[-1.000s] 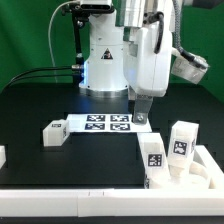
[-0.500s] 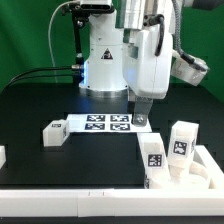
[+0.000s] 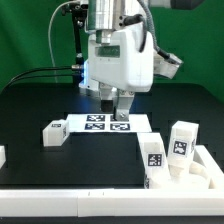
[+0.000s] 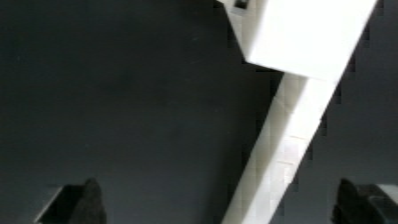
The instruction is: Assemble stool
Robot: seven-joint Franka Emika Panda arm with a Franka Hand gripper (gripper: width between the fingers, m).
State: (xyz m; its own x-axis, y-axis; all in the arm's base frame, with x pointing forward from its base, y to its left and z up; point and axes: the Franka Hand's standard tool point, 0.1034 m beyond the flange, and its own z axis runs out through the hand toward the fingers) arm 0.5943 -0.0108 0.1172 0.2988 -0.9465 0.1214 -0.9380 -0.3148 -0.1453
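Note:
The stool's round white seat (image 3: 190, 172) lies at the exterior view's lower right. Two tagged white legs (image 3: 153, 152) (image 3: 181, 139) stand at it. Another tagged leg (image 3: 53, 132) lies on the black table to the exterior view's left. My gripper (image 3: 118, 104) hangs high above the marker board (image 3: 92, 123), well apart from all stool parts. In the wrist view the gripper (image 4: 224, 206) is open and empty. Its dark fingertips (image 4: 75, 204) stand wide apart over the table, with a white strip (image 4: 270, 170) running below between them.
A long white border rail (image 3: 70, 202) runs along the front of the table. A small white part (image 3: 2, 155) shows at the exterior view's left edge. The robot base (image 3: 100, 70) and cables stand behind the marker board.
The arm has swung toward the exterior view's left, from over the marker board's right end to over its middle. The stool parts have not moved.

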